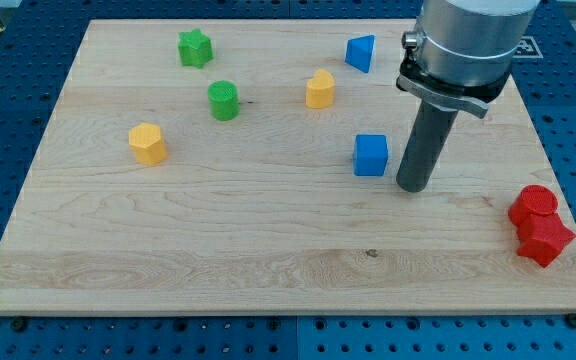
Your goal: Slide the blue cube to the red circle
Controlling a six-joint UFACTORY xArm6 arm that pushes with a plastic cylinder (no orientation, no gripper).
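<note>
Blue cube (371, 155) sits right of centre in the frame on the pale wooden bench (218, 250), with my tip (412, 186) standing just beside it on its right, a narrow strip of wood showing between them. No gripper is fitted: the arm ends in a plain dark rod, so nothing is held and there is nothing to open or close.

Red circle (533, 203), a short cylinder, lies at the lower right of the frame near the bench edge, touching a red star-like block (545, 240) just below it. My tip thus stands between the cube and its goal, on the wrong side for pushing.

To do the step well, the tip would probably best pass around the cube, above or below it in the frame, without nudging it, and settle on its left face, slightly toward the top. A push from there, aimed right and a little downward through the cube's centre, should keep it from spinning off line. Ease off near the red pair so neither is shoved off the bench.

Other blocks lie well apart: blue wedge-like block (361, 52), yellow block (320, 89), green cylinder (223, 100), green star (195, 47), yellow hexagonal block (148, 143).
</note>
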